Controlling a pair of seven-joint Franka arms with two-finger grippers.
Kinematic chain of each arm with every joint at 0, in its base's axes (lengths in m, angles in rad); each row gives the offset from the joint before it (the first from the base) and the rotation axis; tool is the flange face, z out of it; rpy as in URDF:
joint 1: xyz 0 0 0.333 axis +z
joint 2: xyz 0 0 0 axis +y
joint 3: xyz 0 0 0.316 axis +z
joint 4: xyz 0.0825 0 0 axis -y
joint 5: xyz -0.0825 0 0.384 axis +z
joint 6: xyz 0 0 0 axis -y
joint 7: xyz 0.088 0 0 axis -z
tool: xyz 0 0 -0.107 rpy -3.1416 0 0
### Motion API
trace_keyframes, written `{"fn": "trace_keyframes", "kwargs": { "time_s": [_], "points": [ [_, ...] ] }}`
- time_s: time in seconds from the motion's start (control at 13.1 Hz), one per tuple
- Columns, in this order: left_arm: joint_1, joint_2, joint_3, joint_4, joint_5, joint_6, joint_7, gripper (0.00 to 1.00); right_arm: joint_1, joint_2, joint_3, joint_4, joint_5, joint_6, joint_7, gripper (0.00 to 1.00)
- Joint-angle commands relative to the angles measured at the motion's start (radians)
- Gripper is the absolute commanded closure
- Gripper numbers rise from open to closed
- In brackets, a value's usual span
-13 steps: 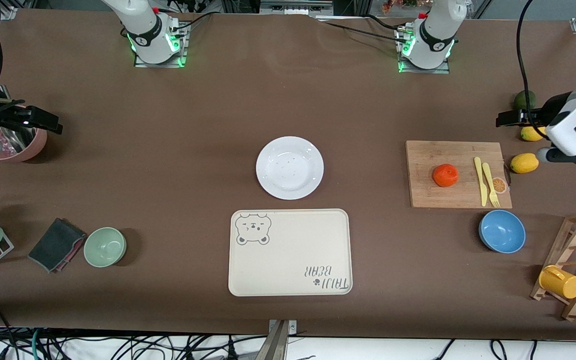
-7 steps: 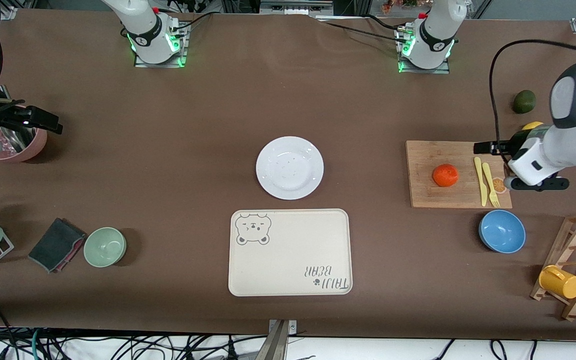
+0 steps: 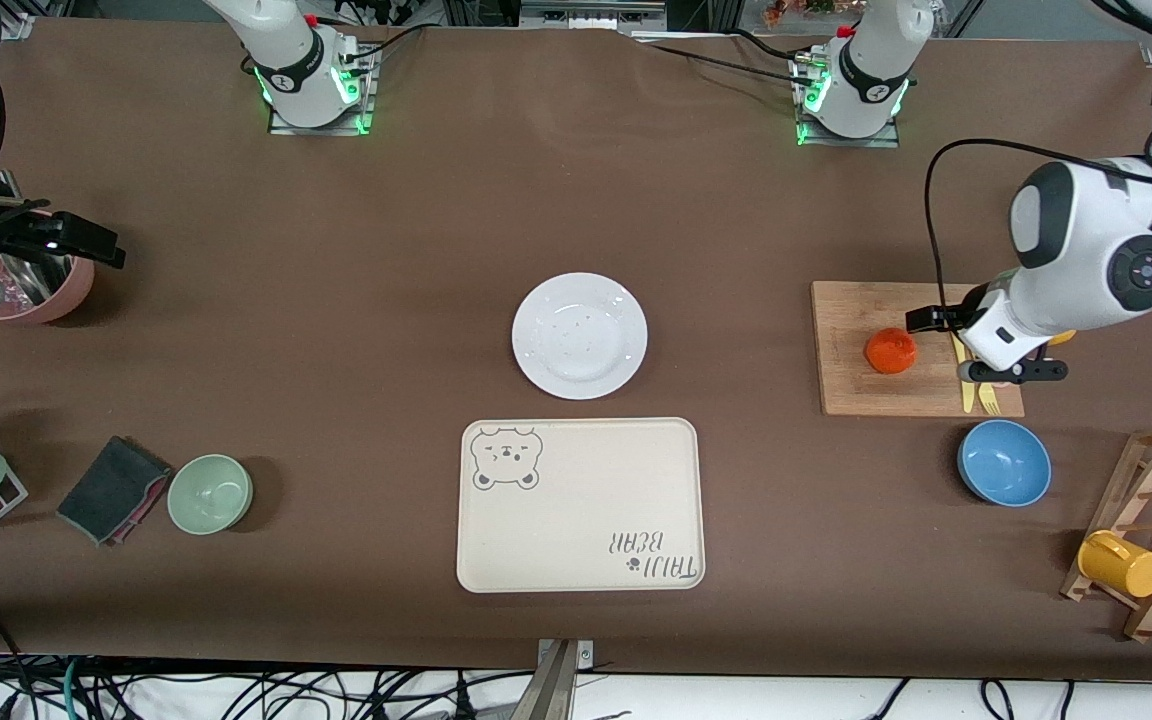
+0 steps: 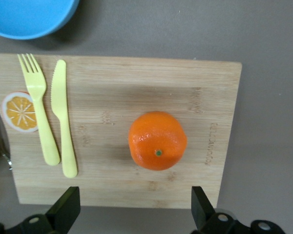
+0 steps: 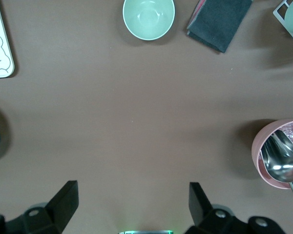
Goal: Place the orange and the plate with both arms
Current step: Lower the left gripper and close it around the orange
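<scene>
Hiding fork (image 3: 988, 398) and knife (image 3: 967, 400): left gripper (image 3: 941, 330).

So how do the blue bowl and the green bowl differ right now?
The blue bowl looks larger; the green bowl smaller and paler. The blue one sits at the left arm's end, beside the cutting board; the green one at the right arm's end, beside a dark cloth. Both are upright and empty.

Even, bright overhead light, soft shadows under the plate (image 3: 579, 336) and orange (image 4: 157, 140), sharp focus
</scene>
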Motion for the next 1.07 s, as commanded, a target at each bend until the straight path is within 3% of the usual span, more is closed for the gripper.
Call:
{"fn": "trace_keyframes", "kwargs": {
  "time_s": [0.0, 0.3, 0.53, 0.99],
  "points": [
    [0.01, -0.047, -0.01, -0.117, -0.024, 0.133, 0.002, 0.0, -0.011, -0.012, 0.009, -0.01, -0.004, -0.003, 0.004, 0.0],
    [0.008, 0.003, -0.018, -0.139, -0.024, 0.256, -0.001, 0.0, -0.011, -0.012, 0.009, -0.01, -0.004, -0.003, 0.002, 0.0],
    [-0.003, 0.029, -0.024, -0.133, -0.102, 0.299, -0.002, 0.0, -0.011, -0.012, 0.009, -0.01, -0.004, -0.005, 0.002, 0.0],
    [-0.003, 0.091, -0.035, -0.135, -0.105, 0.364, 0.001, 0.0, -0.011, -0.012, 0.009, -0.01, -0.004, -0.014, 0.002, 0.0]
  ]
}}
